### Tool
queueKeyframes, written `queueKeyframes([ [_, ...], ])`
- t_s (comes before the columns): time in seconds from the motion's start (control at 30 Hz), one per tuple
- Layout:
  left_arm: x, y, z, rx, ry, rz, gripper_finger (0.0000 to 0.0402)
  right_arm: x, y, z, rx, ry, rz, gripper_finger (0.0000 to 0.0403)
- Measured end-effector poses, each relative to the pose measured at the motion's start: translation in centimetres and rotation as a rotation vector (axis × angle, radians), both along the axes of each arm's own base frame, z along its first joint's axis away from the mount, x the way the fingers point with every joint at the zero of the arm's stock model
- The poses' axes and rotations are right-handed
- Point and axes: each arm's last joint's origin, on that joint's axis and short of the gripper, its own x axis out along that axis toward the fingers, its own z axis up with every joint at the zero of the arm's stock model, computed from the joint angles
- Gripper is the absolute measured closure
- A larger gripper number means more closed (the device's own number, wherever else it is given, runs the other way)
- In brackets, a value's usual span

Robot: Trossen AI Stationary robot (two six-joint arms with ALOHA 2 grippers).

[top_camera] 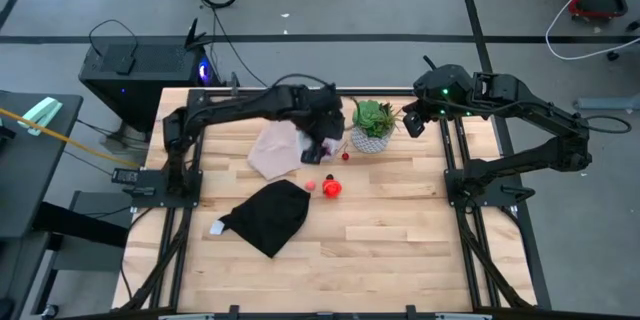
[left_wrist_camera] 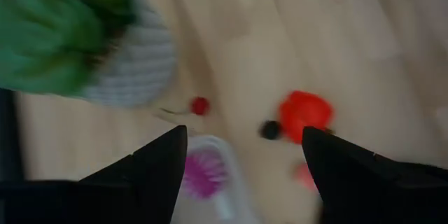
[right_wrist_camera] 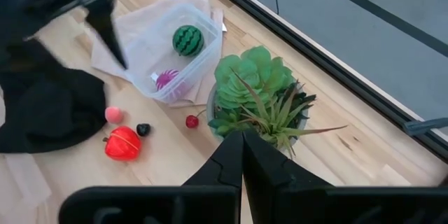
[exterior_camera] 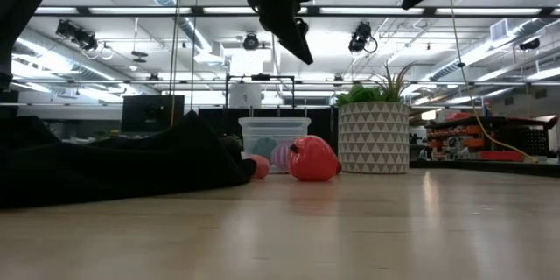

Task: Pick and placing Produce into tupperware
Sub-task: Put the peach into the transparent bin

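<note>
The clear tupperware [right_wrist_camera: 178, 52] stands on the table beside the plant pot, on a pale pinkish sheet [top_camera: 272, 150]. In it lie a green striped ball [right_wrist_camera: 187, 40] and a magenta piece [right_wrist_camera: 166, 78]. A red-orange piece [top_camera: 331, 188], a pink bit [top_camera: 310, 186], a small black bit [right_wrist_camera: 143, 129] and a red cherry [top_camera: 346, 156] lie on the wood near the tub. My left gripper [left_wrist_camera: 245, 168] hangs open and empty above the tub's near end, clear of it in the low view [exterior_camera: 297, 39]. My right gripper [right_wrist_camera: 243, 147] is shut and empty, up high over the plant.
A green succulent in a white patterned pot [top_camera: 373, 127] stands just right of the tub. A black cloth [top_camera: 268, 215] lies left of the loose pieces, toward the near edge. A small white scrap [top_camera: 216, 227] lies beside it. Bare wood spreads to the near right.
</note>
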Motion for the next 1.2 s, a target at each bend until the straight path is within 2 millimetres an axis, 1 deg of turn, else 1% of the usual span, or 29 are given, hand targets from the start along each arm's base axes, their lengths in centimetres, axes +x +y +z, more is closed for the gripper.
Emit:
queueKeyframes([
  [0.1, -0.2, -1.8, -0.3, -0.051, 0.076, 0.023, 0.0111, 0.0, 0.0, 0.0, 0.001, 0.003, 0.000, 0.0387],
  [0.17, -0.5, -2.7, -0.5, -0.103, 0.131, 0.088, 0.0111, 0.0, 0.0, 0.0, 0.001, 0.003, 0.000, 0.0387],
  [0.23, -0.6, -3.2, -1.1, -0.158, 0.163, 0.175, 0.0111, 0.0, 0.0, 0.0, 0.004, 0.000, -0.005, 0.0387],
  [0.33, -0.7, -3.4, -2.4, -0.216, 0.209, 0.285, 0.0111, 0.0, 0.0, 0.0, 0.016, -0.008, -0.020, 0.0387],
  [0.4, -0.4, -3.8, -3.6, -0.251, 0.195, 0.343, 0.0111, 0.0, 0.0, 0.0, 0.020, -0.010, -0.026, 0.0387],
  [0.5, -0.2, -5.2, -5.5, -0.292, 0.170, 0.385, 0.0111, 0.0, 0.0, 0.0, 0.020, -0.010, -0.025, 0.0387],
  [0.53, -0.2, -5.9, -5.6, -0.310, 0.128, 0.389, 0.0111, 0.0, 0.0, 0.0, 0.017, -0.008, -0.025, 0.0387],
  [0.57, -0.2, -6.6, -5.2, -0.331, 0.071, 0.394, 0.0112, -0.1, 0.0, 0.0, 0.010, -0.001, -0.023, 0.0387],
  [0.63, -0.6, -8.0, -4.0, -0.338, -0.066, 0.413, 0.0116, -0.2, 0.0, -0.1, -0.007, 0.023, -0.014, 0.0387],
  [0.73, -1.6, -9.9, -2.0, -0.259, -0.331, 0.513, 0.0131, -0.4, 0.0, -0.3, -0.029, 0.065, 0.016, 0.0387],
  [0.8, -2.4, -11.0, -1.2, -0.223, -0.526, 0.604, 0.0143, -0.4, 0.0, -0.3, -0.048, 0.084, 0.043, 0.0387],
  [0.83, -3.0, -11.4, -0.9, -0.234, -0.614, 0.646, 0.0149, -0.4, 0.0, -0.3, -0.059, 0.090, 0.057, 0.0387],
  [0.9, -3.8, -12.0, -2.1, -0.234, -0.678, 0.696, 0.0159, -0.5, 0.1, -0.2, -0.082, 0.096, 0.086, 0.0387],
  [0.93, -4.1, -12.1, -3.1, -0.226, -0.654, 0.698, 0.0164, -0.5, 0.1, -0.1, -0.097, 0.098, 0.101, 0.0387],
  [1.0, -5.0, -12.3, -5.9, -0.203, -0.539, 0.718, 0.0170, -0.5, 0.1, -0.1, -0.116, 0.103, 0.125, 0.0387],
  [1.07, -5.7, -12.5, -7.7, -0.240, -0.471, 0.741, 0.0174, -0.4, 0.1, 0.0, -0.131, 0.106, 0.142, 0.0387],
  [1.13, -6.2, -12.8, -8.4, -0.297, -0.435, 0.771, 0.0173, -0.4, 0.1, 0.0, -0.143, 0.112, 0.157, 0.0387],
  [1.2, -6.5, -13.3, -8.8, -0.309, -0.400, 0.786, 0.0171, -0.4, 0.1, 0.0, -0.149, 0.116, 0.165, 0.0387],
])
